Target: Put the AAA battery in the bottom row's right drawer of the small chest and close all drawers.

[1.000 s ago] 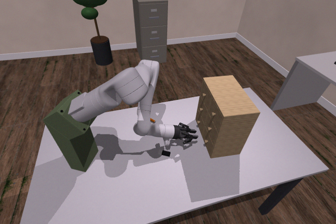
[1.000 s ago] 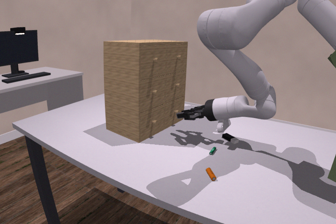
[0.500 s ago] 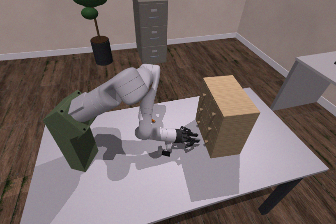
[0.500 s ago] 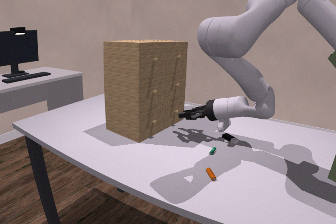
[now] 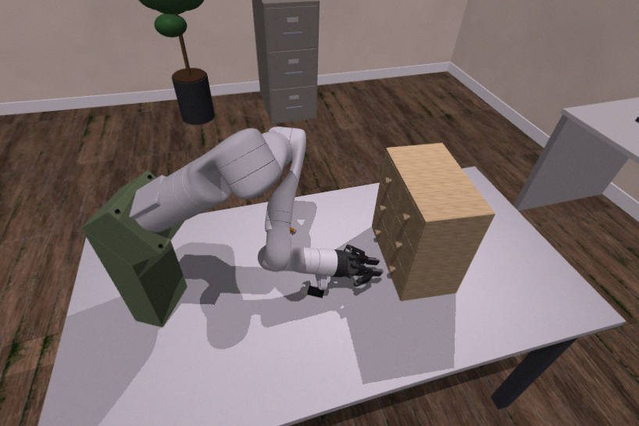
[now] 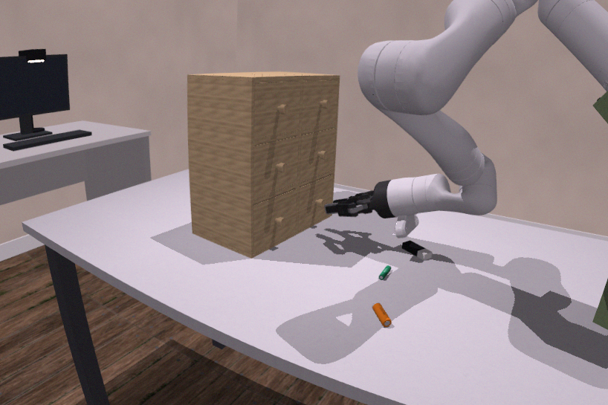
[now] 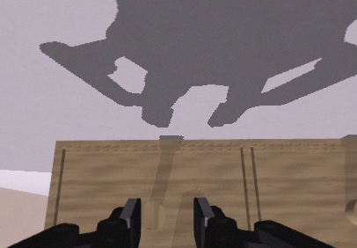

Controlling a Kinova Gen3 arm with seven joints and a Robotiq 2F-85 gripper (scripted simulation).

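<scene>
The small wooden chest (image 5: 430,216) stands on the table with all drawers pushed in; it also shows in the exterior view (image 6: 262,160). My gripper (image 6: 330,207) lies level just above the table, pointing at the knob of the bottom right drawer (image 6: 319,201). In the wrist view, which is upside down, the knob (image 7: 154,216) sits between my partly open fingers, and they hold nothing. My gripper also shows in the top view (image 5: 376,266). A small green battery (image 6: 385,272) lies on the table behind the gripper.
A larger orange battery (image 6: 381,314) lies nearer the table's edge. A black block with a pale end (image 6: 415,249) lies under my wrist. The green arm base (image 5: 133,250) stands at the table's other end.
</scene>
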